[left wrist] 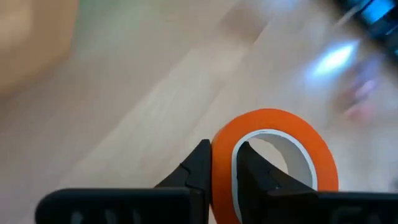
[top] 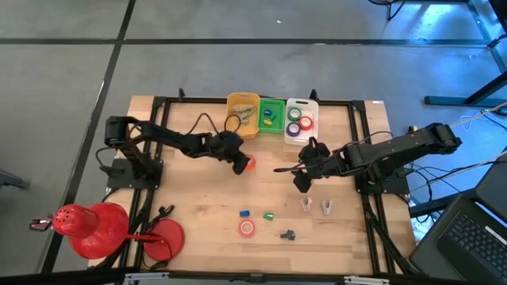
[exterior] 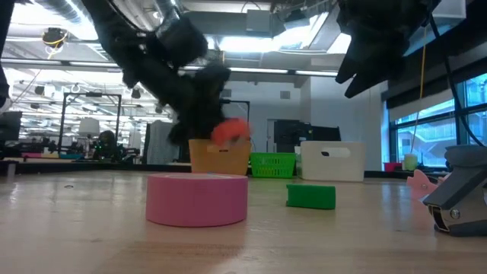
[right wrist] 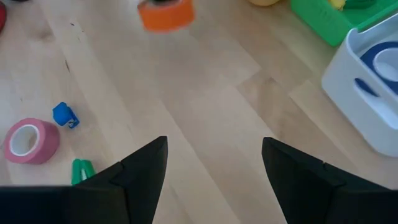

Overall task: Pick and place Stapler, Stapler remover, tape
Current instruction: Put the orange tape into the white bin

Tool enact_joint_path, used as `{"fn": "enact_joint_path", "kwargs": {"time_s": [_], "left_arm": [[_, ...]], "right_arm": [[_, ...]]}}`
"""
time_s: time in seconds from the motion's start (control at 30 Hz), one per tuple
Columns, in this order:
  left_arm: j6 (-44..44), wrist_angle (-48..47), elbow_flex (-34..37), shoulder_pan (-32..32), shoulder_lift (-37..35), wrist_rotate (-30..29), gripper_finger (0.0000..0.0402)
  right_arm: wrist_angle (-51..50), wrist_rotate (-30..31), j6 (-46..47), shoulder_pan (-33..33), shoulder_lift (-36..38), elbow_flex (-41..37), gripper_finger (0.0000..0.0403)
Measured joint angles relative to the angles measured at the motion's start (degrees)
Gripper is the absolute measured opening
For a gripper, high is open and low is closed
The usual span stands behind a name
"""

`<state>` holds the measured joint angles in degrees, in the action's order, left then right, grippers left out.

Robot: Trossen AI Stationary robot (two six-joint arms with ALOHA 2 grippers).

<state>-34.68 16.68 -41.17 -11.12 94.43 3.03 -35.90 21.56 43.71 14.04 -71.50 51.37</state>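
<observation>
My left gripper [top: 242, 164] is at mid-table, shut on an orange tape roll [top: 249, 164] with a white core, which also shows in the low view [exterior: 230, 131] and at the right wrist view's edge [right wrist: 165, 14]. My right gripper [top: 303, 182] hovers open to its right over bare wood [right wrist: 214, 146], touching nothing. A pink tape roll [top: 247, 228] lies flat near the table's near edge. Beside it are a small blue piece [top: 245, 213], a green piece [top: 268, 215] and a dark stapler remover [top: 287, 234]. More tape rolls [top: 299, 124] lie in the white bin. My left gripper [left wrist: 224, 152] holds the orange roll by its wall [left wrist: 222, 168]. One finger [left wrist: 255, 174] is inside the ring and the other finger [left wrist: 200, 167] is outside. The roll is lifted clear of the table [exterior: 230, 131], standing out past the fingertips.
Three bins stand along the far edge: yellow [top: 243, 101], green [top: 272, 103] and white [top: 302, 103]. Two pale pink pieces [top: 316, 207] lie below the right gripper. Large red round things [top: 87, 226] sit at the near left corner. Bare wood lies between the arms.
</observation>
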Motion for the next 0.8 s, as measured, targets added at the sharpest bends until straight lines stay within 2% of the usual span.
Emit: {"fn": "enact_joint_path", "kwargs": {"time_s": [0.2,0.37,0.5,0.63,0.8], "left_arm": [[1.3,22.4,0.0,-1.1,-3.4,-0.1,0.0036],[0.1,38.0,-0.2,-3.8,-2.9,3.3,0.0036],[-1.1,43.0,-0.2,-5.5,-2.8,7.1,0.0036],[-2.1,44.9,-1.1,-6.3,-2.7,11.5,0.0036],[-2.0,44.6,-2.7,-6.2,-2.7,12.2,0.0036]], "right_arm": [[4.1,-0.8,0.5,0.0,0.3,0.0,0.0263],[20.0,-1.0,-5.6,-0.5,1.1,0.0,0.0263],[33.1,-1.1,-12.2,-2.2,1.0,0.0,0.0263],[36.6,-0.4,-15.8,-5.3,0.9,0.0,0.0263],[38.5,-3.9,-17.4,-8.7,0.9,0.9,0.0263]]}}
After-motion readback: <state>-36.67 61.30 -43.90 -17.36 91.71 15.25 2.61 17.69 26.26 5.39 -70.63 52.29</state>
